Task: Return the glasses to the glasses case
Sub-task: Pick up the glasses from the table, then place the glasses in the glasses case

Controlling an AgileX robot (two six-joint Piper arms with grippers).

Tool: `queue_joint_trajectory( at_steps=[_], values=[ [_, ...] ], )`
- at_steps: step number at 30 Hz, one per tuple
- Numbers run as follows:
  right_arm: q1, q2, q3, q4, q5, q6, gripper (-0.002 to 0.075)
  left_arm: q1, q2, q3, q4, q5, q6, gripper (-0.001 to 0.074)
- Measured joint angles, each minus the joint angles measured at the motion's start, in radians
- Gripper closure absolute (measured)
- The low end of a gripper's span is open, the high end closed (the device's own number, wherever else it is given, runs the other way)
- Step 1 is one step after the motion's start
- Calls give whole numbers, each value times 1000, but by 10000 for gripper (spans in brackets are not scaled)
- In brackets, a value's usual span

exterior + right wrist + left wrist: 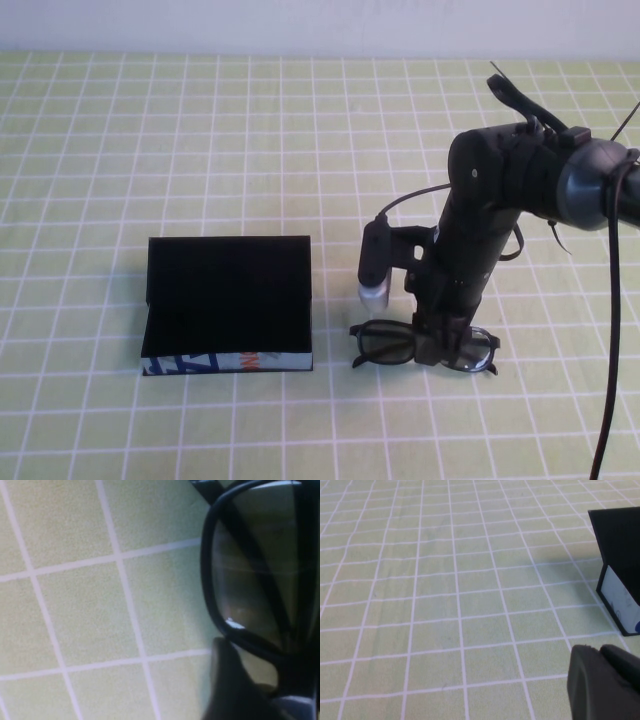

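Black glasses [425, 345] near worktop's [200, 150] front-right edge; right end effector [440, 340] down over bridge, grasping state unclear, probably for lifting. Glasses case [228, 300] open, front-centre. Left end effector [602, 682] parked, state unclear.

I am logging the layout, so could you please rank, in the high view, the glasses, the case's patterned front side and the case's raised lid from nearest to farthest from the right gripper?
1. The glasses: directly under the right gripper, at its jaws.
2. The patterned front side of the glasses case: to the gripper's left, near edge.
3. The raised lid: left and farther back.

The left gripper shows only in its wrist view.
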State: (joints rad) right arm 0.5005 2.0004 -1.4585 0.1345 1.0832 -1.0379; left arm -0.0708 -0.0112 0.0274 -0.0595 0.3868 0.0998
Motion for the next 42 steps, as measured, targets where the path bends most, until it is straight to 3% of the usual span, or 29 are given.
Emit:
queue_joint_trajectory(
  at_steps=[11,20,32,42],
  values=[
    [5,0,-8,-4,79,0,659,0,0,0,0,0,0,737],
    [96,0,-185,-74,124,115,659,0,0,0,0,0,0,737],
    [354,63,-490,-135,143,172,659,0,0,0,0,0,0,737],
    [429,221,-622,-166,145,225,659,0,0,0,0,0,0,737]
  ],
)
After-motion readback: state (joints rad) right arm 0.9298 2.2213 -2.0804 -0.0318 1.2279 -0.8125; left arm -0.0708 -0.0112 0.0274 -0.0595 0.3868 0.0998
